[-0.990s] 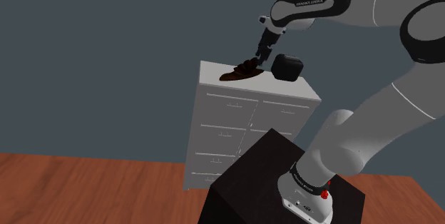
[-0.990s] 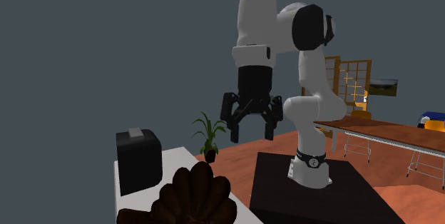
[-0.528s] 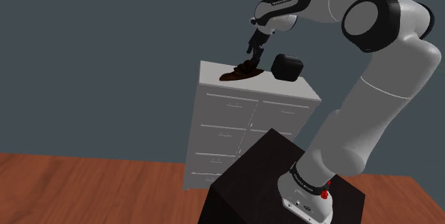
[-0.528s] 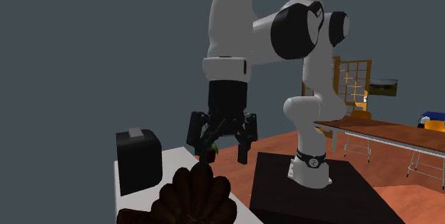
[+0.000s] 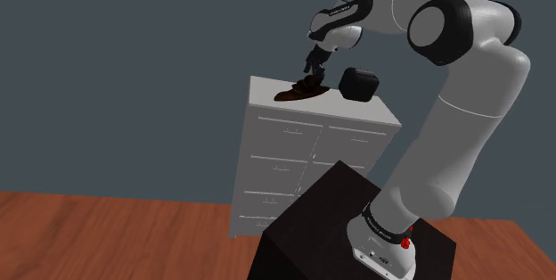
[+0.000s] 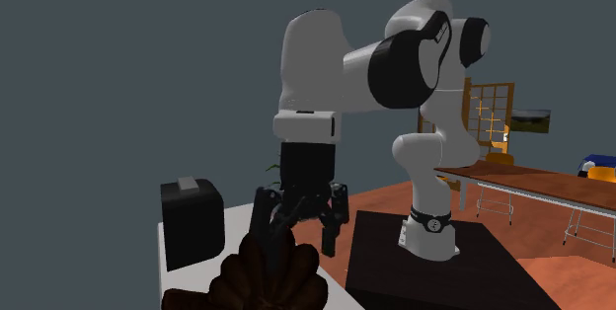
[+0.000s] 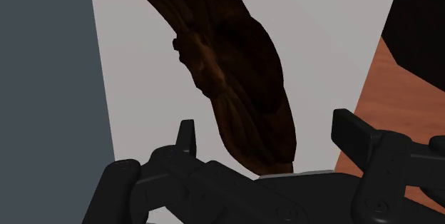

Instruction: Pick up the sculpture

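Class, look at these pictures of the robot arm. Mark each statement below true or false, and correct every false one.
1. The sculpture lies on top of a white cabinet. True.
2. The gripper is shut on the sculpture. False: its fingers stand apart over the sculpture and do not touch it.
3. A black block sits on the cabinet beside the sculpture. True.
4. The sculpture is bright green. False: it is dark brown.
5. The arm stands on the cabinet. False: it stands on a black stand in front of the cabinet.
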You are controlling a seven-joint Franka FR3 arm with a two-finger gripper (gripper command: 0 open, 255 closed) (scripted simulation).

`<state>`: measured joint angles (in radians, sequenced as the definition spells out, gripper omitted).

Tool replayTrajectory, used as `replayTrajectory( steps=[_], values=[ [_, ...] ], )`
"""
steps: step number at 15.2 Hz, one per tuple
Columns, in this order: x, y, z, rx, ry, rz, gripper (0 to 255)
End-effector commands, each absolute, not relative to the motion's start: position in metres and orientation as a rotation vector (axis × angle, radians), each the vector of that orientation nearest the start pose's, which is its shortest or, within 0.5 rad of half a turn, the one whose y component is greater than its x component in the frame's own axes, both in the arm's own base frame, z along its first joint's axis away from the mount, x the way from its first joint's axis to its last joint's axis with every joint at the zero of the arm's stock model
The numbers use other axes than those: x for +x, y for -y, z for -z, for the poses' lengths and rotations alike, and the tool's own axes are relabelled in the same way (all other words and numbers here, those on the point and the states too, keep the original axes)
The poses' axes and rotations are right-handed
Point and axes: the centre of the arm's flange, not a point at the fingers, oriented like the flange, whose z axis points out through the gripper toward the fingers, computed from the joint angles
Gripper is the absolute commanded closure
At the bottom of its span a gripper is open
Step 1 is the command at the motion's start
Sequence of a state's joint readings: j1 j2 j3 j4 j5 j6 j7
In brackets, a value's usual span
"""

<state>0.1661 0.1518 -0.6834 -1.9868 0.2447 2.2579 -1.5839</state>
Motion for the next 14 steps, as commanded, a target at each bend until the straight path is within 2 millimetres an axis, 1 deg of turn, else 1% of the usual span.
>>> replayTrajectory(
  steps=[1,2,3,12,14],
  values=[
    [0.528,0.279,-0.412,-2.867,1.454,0.275,0],
    [0.528,0.279,-0.412,-2.867,1.454,0.275,0],
    [0.528,0.279,-0.413,-2.867,1.454,0.275,255],
    [0.528,0.279,-0.412,-2.867,1.454,0.275,255],
    [0.528,0.279,-0.423,-2.867,1.454,0.275,255]
  ],
)
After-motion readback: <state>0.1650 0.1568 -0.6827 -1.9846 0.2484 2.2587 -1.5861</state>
